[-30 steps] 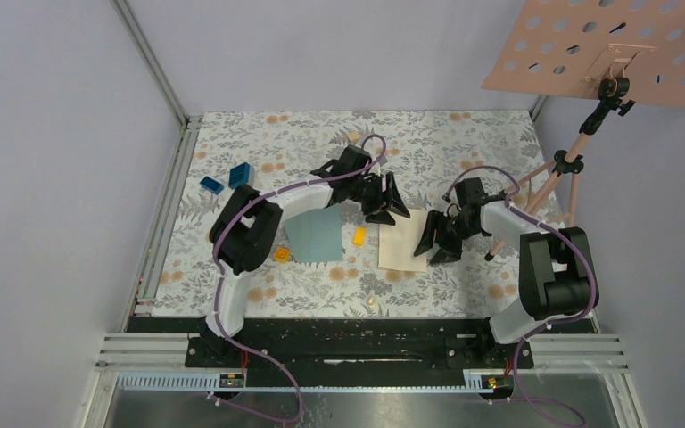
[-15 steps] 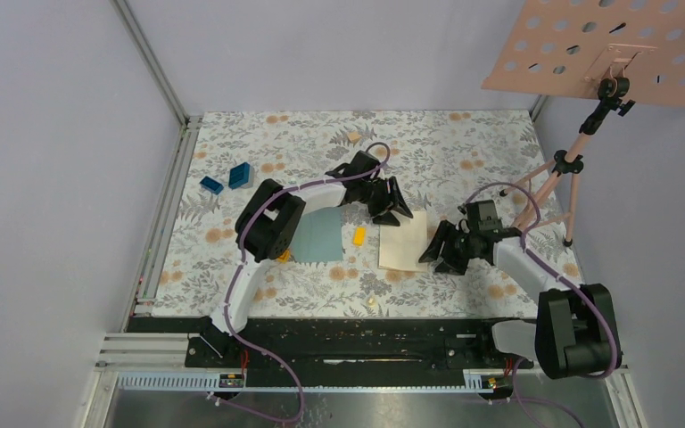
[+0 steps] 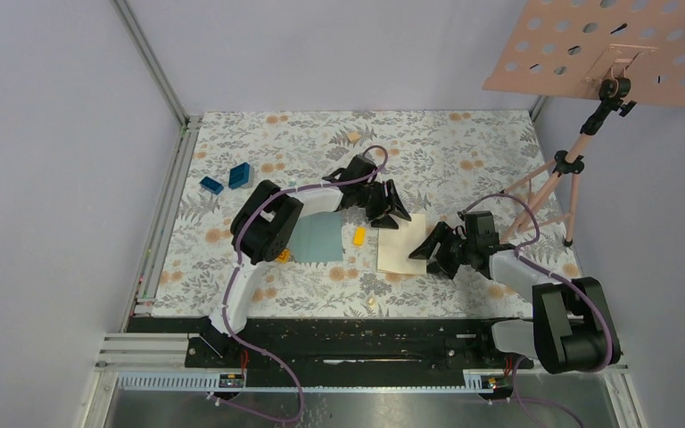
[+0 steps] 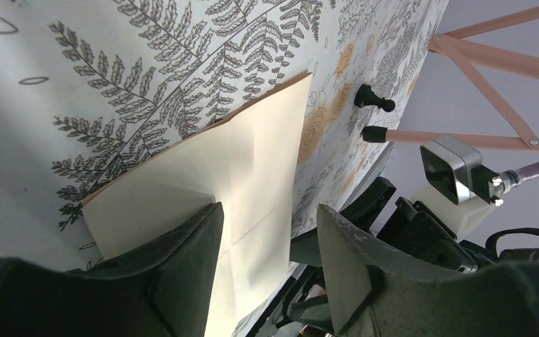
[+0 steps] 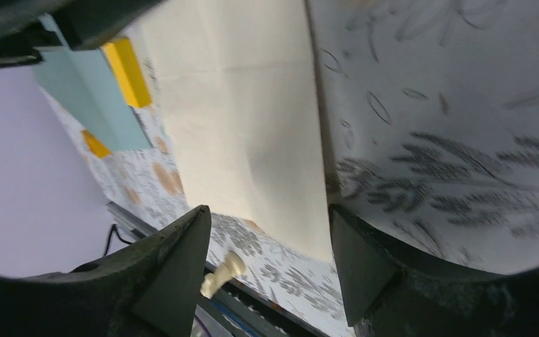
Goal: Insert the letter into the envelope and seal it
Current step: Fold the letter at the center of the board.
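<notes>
The tan letter point(image 3: 400, 244) lies flat on the floral table, right of the teal envelope point(image 3: 318, 236), which also lies flat. My left gripper point(image 3: 391, 211) stands open at the letter's far edge. In the left wrist view its jaws point(image 4: 268, 209) straddle the letter point(image 4: 253, 161), one finger point(image 4: 189, 260) over the sheet and the other past its edge. My right gripper point(image 3: 428, 253) is open low at the letter's right edge. In the right wrist view the letter point(image 5: 253, 105) runs between its jaws point(image 5: 268, 210), with the envelope point(image 5: 88, 91) beyond. Neither gripper holds anything.
A yellow block point(image 3: 359, 235) lies between envelope and letter, and another point(image 3: 282, 255) by the envelope's near left corner. Two blue blocks point(image 3: 239, 175) sit far left. A pink perforated board point(image 3: 606, 53) on a tripod point(image 3: 544, 192) stands at the right. A small cream piece point(image 3: 372, 303) lies near the front edge.
My right gripper has stayed low and swung toward the letter's right edge, with its jaws spreading wider. The left gripper has settled at the letter's far edge. The letter has slid slightly toward the front; the envelope has not moved.
</notes>
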You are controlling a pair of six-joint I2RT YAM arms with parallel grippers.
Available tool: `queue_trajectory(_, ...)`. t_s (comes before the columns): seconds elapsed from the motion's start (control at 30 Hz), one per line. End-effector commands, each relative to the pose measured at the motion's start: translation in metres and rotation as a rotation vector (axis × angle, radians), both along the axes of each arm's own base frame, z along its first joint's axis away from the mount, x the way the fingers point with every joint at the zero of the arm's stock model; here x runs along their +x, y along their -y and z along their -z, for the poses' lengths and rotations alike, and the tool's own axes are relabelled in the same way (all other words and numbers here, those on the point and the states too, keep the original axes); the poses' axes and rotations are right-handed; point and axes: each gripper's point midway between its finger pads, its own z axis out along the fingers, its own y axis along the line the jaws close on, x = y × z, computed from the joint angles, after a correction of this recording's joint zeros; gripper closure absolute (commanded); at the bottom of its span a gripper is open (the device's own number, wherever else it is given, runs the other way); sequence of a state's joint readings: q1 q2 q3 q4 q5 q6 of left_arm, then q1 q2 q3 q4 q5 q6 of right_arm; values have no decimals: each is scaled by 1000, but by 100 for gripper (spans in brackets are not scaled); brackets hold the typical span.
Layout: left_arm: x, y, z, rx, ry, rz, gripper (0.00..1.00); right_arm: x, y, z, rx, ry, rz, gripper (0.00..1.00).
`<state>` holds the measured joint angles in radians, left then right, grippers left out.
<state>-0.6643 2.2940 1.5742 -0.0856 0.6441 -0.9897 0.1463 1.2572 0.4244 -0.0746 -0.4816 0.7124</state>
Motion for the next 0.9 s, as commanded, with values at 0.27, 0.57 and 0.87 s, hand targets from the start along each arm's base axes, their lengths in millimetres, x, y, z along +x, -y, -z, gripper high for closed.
queue_trajectory(0.27,-16,-13,18,69,-42,10,46,14,-14,12,160,33,133,59)
queue_trajectory(0.57,-12,-16,11,53,-31,-21,46,-9,-8,9,151,32,160,46)
queue_trajectory(0.87,-16,-18,4,11,-43,-14,46,4,-18,-5,218,112,126,92)
